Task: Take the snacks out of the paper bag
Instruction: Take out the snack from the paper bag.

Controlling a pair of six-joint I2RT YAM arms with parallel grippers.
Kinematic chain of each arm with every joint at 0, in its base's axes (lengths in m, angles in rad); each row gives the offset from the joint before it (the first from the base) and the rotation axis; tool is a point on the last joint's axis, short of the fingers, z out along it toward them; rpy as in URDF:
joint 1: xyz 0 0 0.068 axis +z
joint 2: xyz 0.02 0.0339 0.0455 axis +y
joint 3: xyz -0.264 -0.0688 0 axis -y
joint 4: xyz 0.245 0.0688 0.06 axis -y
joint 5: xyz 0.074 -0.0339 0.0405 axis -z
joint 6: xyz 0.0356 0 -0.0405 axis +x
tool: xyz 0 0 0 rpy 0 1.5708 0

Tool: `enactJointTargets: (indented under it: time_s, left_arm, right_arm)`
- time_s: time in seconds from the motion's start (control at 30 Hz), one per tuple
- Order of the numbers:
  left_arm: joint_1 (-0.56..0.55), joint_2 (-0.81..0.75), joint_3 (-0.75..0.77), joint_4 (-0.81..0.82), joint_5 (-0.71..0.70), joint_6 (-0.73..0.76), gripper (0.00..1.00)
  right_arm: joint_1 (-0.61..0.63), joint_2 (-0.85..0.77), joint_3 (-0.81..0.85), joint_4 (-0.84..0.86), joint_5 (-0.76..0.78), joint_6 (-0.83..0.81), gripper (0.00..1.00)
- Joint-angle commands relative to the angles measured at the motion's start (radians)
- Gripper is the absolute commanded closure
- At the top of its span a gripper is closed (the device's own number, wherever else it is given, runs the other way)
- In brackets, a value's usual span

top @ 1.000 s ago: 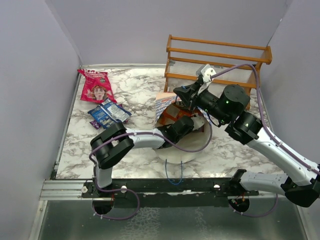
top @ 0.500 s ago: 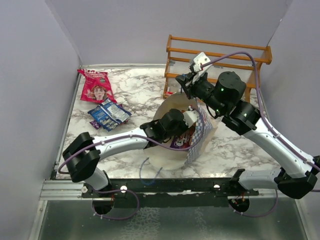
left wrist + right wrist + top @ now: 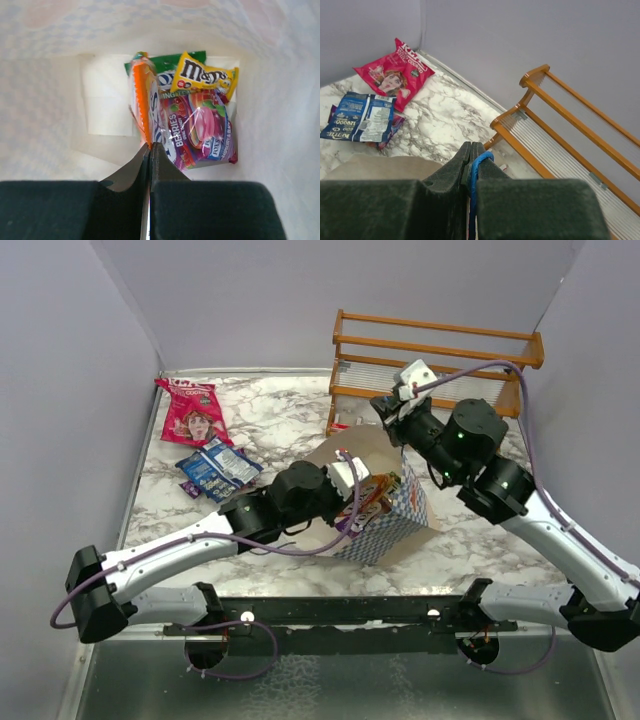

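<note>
Because the paper bag lies tipped over in the middle of the desk, the top view hides most of its contents and the tips of the left pincer. Inside the bag that pincer is fully closed, its tip at an orange-edged packet; whether it pinches that, I cannot tell. The right pincer is clamped on the blue cord handle. The bag's mouth faces left, base right, with the snacks heaped at the base.
</note>
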Motion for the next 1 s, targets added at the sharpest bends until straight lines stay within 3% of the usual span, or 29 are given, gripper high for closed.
enactJointTargets:
  time_s: [0.0,0.23,0.43,0.6,0.77,0.97]
  left_arm:
    - [-0.004,-0.080,0.027,-0.026,-0.133,-0.098,1.00]
    - [-0.004,-0.109,0.112,-0.063,-0.112,-0.195,1.00]
    - [0.006,-0.051,0.400,-0.240,-0.110,-0.144,1.00]
    - [0.013,-0.059,0.507,-0.257,-0.069,-0.120,1.00]
    - [0.017,-0.094,0.560,-0.262,-0.225,-0.088,1.00]
    - [0.023,-0.054,0.667,-0.262,-0.418,0.007,1.00]
  right_arm:
    - [0.008,-0.123,-0.026,0.101,-0.010,0.022,0.98]
    - [0.008,-0.124,-0.033,0.069,0.042,0.024,0.98]
    - [0.008,-0.070,0.015,0.071,0.181,-0.050,0.98]
    - [0.006,-0.034,0.029,0.076,0.300,-0.103,0.98]
    - [-0.041,-0.036,0.046,0.080,0.364,-0.152,0.98]
    - [-0.162,-0.054,0.034,0.064,0.314,-0.163,0.98]
